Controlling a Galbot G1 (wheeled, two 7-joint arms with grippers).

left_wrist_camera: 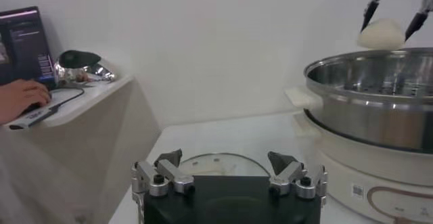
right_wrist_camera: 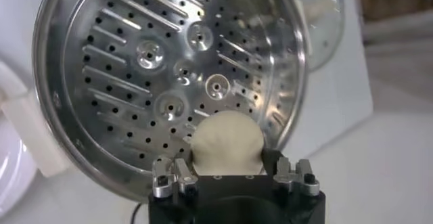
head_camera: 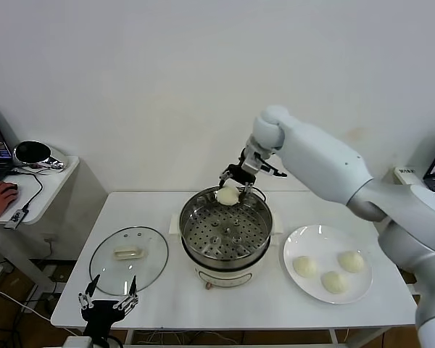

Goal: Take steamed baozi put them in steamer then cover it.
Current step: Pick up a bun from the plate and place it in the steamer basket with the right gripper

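My right gripper [head_camera: 232,188] is shut on one cream-white baozi [head_camera: 228,195] and holds it above the far rim of the steamer [head_camera: 225,230]. In the right wrist view the baozi [right_wrist_camera: 225,143] sits between the fingers over the perforated tray [right_wrist_camera: 162,76], near its edge. It also shows in the left wrist view [left_wrist_camera: 381,34] above the steel pot [left_wrist_camera: 379,103]. The tray is empty. Three more baozi [head_camera: 333,281] lie on the white plate [head_camera: 304,239] to the right. My left gripper [head_camera: 107,302] is open and empty at the table's front left edge.
The glass lid [head_camera: 128,259] lies flat on the table left of the steamer, just beyond my left gripper; it also shows in the left wrist view [left_wrist_camera: 216,164]. A side table [head_camera: 40,181] with a person's hand and a cable stands at far left.
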